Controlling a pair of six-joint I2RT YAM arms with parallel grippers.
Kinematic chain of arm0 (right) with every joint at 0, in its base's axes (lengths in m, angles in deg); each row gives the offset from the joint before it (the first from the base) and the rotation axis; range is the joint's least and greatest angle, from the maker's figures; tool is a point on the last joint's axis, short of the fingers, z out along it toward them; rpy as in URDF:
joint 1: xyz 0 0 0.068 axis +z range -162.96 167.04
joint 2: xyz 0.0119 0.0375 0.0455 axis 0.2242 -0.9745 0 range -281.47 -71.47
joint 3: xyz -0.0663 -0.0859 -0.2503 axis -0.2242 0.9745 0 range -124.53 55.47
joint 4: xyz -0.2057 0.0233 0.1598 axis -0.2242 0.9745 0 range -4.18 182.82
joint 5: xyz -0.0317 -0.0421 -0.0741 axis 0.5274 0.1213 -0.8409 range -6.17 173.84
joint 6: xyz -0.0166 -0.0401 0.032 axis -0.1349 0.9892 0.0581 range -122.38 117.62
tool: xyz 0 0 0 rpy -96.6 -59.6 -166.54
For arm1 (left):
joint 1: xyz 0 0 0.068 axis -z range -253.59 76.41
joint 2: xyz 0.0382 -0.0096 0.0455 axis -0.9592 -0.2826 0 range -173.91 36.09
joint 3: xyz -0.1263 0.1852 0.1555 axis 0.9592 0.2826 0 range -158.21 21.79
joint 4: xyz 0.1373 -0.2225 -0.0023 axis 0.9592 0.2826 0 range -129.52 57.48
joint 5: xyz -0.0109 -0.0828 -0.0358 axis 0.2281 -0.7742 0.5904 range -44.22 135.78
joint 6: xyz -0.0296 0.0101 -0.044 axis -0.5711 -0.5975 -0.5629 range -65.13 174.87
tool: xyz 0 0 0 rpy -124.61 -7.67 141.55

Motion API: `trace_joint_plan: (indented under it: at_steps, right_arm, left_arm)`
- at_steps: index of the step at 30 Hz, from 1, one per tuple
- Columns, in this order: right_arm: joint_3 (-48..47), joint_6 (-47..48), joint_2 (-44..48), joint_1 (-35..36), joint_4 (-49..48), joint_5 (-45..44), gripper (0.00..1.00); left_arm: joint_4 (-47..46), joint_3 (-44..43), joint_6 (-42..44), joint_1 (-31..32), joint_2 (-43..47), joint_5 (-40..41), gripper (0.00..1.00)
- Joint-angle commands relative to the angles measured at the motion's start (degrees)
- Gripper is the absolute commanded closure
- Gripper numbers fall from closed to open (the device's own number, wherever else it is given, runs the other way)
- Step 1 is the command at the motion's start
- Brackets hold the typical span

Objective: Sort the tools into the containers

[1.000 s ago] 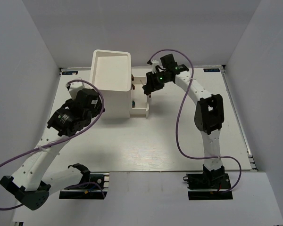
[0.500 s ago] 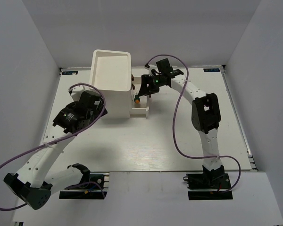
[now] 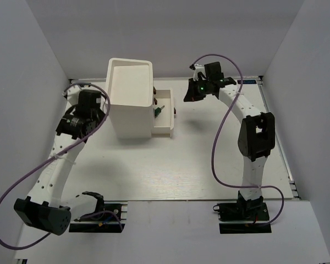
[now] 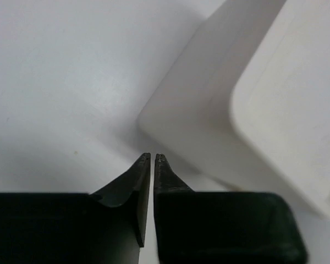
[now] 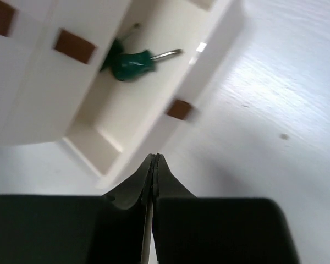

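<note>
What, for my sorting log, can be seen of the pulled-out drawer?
The pulled-out drawer is a white, plastic-looking tray with a brown knob on its front. It sits level, partway out of the white box unit. At least one green-handled screwdriver lies inside. No gripper touches it.

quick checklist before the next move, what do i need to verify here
1. Right gripper empty: ok. Its fingers are shut with nothing between them.
2. Green-handled screwdriver inside the drawer: ok. It lies on the drawer floor, tip toward the front.
3. Drawer open: ok. It is pulled out from the box unit.
4. Right gripper apart from the drawer: ok. In the top view it sits to the drawer's right with a gap.
5. Left gripper off the box unit: ok. It is shut and a gap parts it from the box unit.
6. Number of tools in the drawer: cannot tell. There is a darker shape behind the green handle.
</note>
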Motion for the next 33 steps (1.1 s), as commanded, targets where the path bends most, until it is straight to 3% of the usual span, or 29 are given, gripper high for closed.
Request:
trace_joint_plan:
  at_steps: [1,2,4,5,6,7,10,12,13,16,18,23,26,30,33]
  right_arm:
    - [1.0,7.3,0.3,-2.6,0.9,-2.9,1.0]
    - [1.0,8.9,-0.3,-2.8,1.0,-2.6,1.0]
    - [1.6,10.9,-0.7,-3.4,1.6,-1.9,0.63]
    - [1.7,12.6,-1.1,-3.7,1.7,-0.7,0.5]
    - [1.5,13.1,-1.4,-3.7,2.2,0.2,0.42]
    - [1.7,13.7,-2.0,-4.2,1.9,1.7,0.4]
    - [1.0,13.5,-3.1,-4.5,1.1,1.9,0.44]
    - [0.4,13.7,-4.7,-4.7,1.1,2.5,0.53]
    - [-0.9,13.9,-5.3,-4.6,1.1,2.7,0.71]
    - [-3.8,14.0,-8.4,-4.7,0.8,3.9,0.95]
    - [-5.3,13.6,-10.6,-4.5,1.1,2.9,0.95]
    - [-11.6,12.2,-16.4,-3.2,1.7,1.4,0.97]
    - [-12.4,10.1,-17.5,-2.1,0.0,1.5,0.97]
    - [-11.0,7.8,-17.6,-1.4,-3.5,0.1,0.97]
    - [-11.1,7.0,-18.6,-0.5,-3.9,-0.6,0.91]
  left_arm:
    - [-4.2,-12.3,6.3,-3.6,-2.5,1.5,0.79]
    - [-4.2,-15.0,7.8,-4.6,-5.2,2.1,0.71]
    - [-4.2,-22.2,12.4,-7.6,-8.4,2.1,0.62]
    - [-4.2,-24.4,14.0,-8.9,-12.2,2.1,0.56]
    - [-4.2,-28.5,15.6,-11.6,-14.3,2.1,0.53]
    - [-3.6,-31.4,17.0,-13.4,-18.3,0.2,0.5]
    - [-5.9,-32.1,19.0,-20.7,-22.5,-5.5,0.48]
    - [-7.5,-32.1,19.0,-23.9,-24.9,-12.6,0.47]
    - [-8.1,-32.1,19.0,-26.7,-27.9,-15.3,0.47]
    - [-11.9,-28.3,19.0,-29.9,-31.8,-28.4,0.5]
    - [-18.5,-22.8,19.5,-31.2,-34.5,-38.3,0.52]
    - [-29.2,-15.6,22.0,-31.4,-32.3,-44.3,0.53]
    - [-22.8,-19.7,25.7,-30.1,-32.1,-40.4,0.55]
    - [-24.2,-14.6,26.2,-29.4,-25.2,-35.8,0.56]
    - [-23.5,-11.4,26.8,-28.3,-23.6,-34.4,0.58]
